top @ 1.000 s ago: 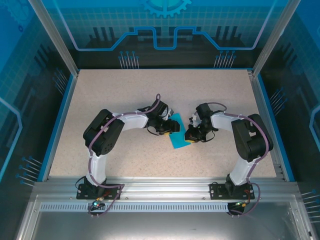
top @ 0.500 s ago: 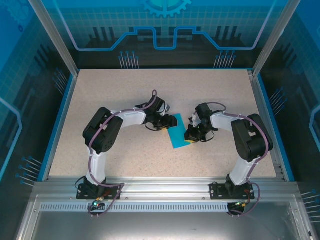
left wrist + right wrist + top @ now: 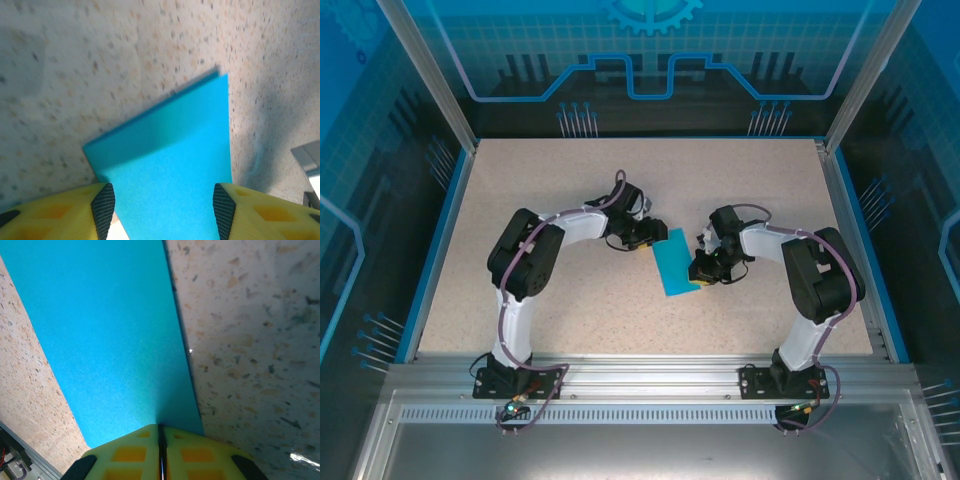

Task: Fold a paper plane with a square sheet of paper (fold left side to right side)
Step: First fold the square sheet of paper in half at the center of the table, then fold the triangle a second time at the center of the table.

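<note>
Sheet of paper [image 3: 674, 265] long axis near-far, slightly tilted; R gripper [image 3: 700, 272] pinches its edge, L gripper [image 3: 653, 238] wide

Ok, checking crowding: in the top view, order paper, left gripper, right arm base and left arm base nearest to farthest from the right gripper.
1. paper, pinched in the right gripper.
2. left gripper, at the paper's far-left corner.
3. right arm base, near edge.
4. left arm base, near-left.

Teal-blue sheet of paper [image 3: 675, 268], folded into slanted rectangle, lying on table [image 3: 520, 180]
</note>
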Robot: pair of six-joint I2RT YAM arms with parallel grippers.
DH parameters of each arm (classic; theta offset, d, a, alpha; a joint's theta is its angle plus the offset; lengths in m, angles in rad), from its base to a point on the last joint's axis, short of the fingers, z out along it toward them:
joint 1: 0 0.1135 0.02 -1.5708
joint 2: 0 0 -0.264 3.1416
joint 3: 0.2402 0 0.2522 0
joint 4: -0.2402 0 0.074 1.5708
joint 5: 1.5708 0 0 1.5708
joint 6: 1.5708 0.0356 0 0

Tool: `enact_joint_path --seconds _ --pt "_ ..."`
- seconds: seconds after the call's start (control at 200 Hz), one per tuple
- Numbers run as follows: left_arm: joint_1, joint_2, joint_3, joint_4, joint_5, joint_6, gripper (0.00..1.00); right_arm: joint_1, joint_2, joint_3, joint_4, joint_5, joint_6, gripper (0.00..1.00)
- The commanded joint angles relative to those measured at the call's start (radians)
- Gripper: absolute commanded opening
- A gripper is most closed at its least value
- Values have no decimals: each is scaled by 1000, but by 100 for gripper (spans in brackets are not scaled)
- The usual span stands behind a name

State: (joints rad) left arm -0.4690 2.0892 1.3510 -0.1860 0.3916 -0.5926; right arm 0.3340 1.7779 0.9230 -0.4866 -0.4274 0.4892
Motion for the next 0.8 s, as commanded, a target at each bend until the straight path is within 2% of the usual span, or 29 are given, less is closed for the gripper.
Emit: enact_joint_path --seconds 0.0,0.19,0.38,0.495,0.64,0.795 --pt "43 62 46 -53 -104 52 60 35 77 -49 -86 137 -4 10" --pt "50 93 94 -70 -114 61 59 40 70 -49 -77 127 -1 10" --pt "60 22 71 -71 -115 77 60 39 -2 -49 19 24 -1 14" --pt "71 -82 11 -65 -136 86 61 38 -89 -6 33 1 -14 29" --pt "72 -240 -103 -44 -138 79 61 12 -180 40 -20 53 -81 48" --pt "35 -331 -221 5 -65 25 61 -33 -169 75 -67 73 -145 59"
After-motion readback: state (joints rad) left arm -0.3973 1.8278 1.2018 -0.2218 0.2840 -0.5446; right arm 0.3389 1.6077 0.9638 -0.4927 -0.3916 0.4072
